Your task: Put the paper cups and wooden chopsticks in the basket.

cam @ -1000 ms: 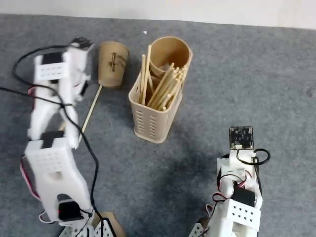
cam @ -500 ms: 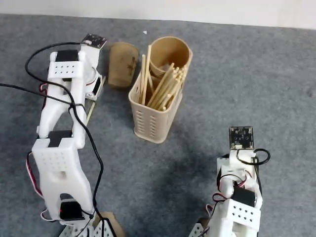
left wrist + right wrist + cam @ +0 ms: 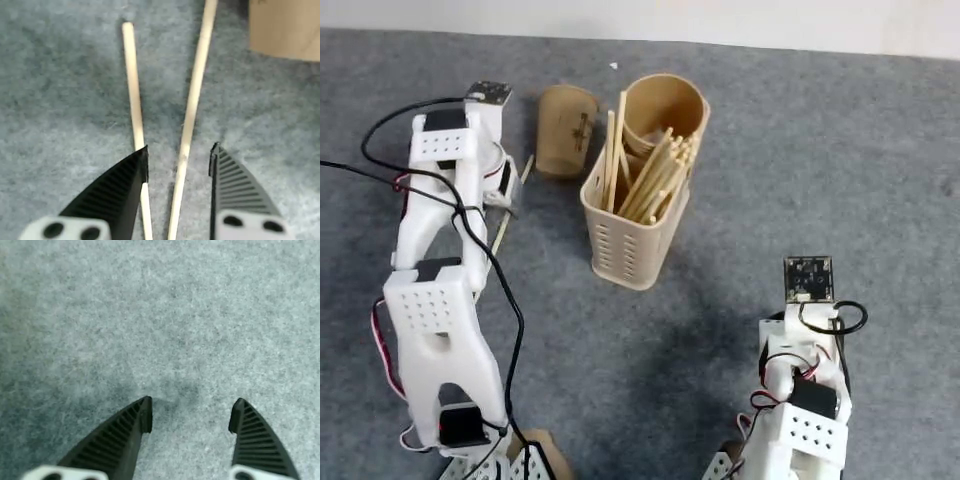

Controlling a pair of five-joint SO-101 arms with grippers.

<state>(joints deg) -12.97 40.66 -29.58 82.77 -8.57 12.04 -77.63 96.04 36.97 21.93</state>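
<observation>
Grey felt is covering the table (image 3: 800,180), and the basket (image 3: 635,235) is standing mid-table, already carrying a nested cup (image 3: 668,100) and a bundle of sticks (image 3: 655,175). At its far left a loose cup (image 3: 567,130) is lying on its side, just beside the basket's rim.

Over on the left, the left tool (image 3: 178,152) is hanging low over the table with its jaws spread. One chopstick (image 3: 192,95) is running right between them, and a second chopstick (image 3: 131,85) is slipping under one jaw tip. The right tool (image 3: 190,412) is sitting spread too, over bare felt at the near right and gripping nothing.

These chopsticks are looking light, stiff and smooth, so they are likely to roll or swing. A pinch near the middle should be keeping one balanced. The loose cup is thin-walled and easily crushed, so a gentle hold at the rim suits it.
</observation>
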